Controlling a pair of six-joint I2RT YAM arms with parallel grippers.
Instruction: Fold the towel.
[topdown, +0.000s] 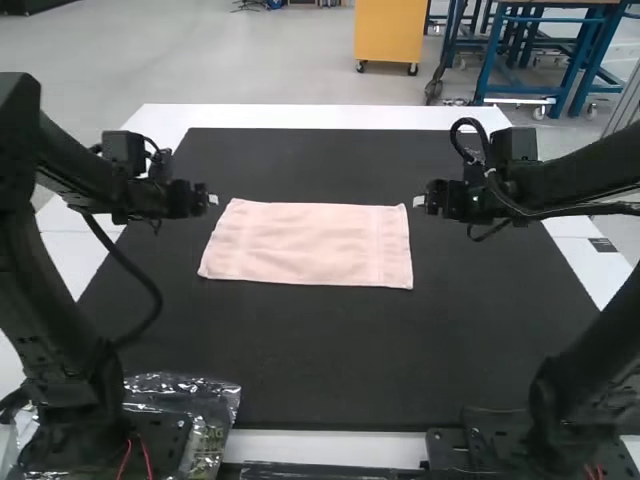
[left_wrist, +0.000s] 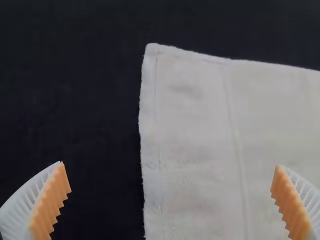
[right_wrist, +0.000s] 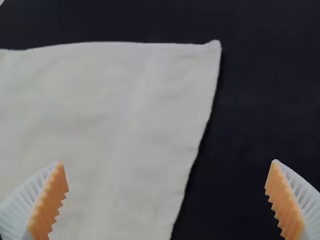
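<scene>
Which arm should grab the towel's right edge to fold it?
Right, probably: its open end effector is beside that edge of the towel; the left end effector is by the opposite edge.

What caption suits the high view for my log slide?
Pink towel lies flat on the black mat, between the left gripper and right gripper.

A flat black mat (topdown: 330, 370) covers most of the white bench (topdown: 320, 116). Crinkled clear plastic (topdown: 215, 395) lies at the mat's near left corner; a small dark rectangle (topdown: 603, 245) sits on the bench, right of the mat.
</scene>
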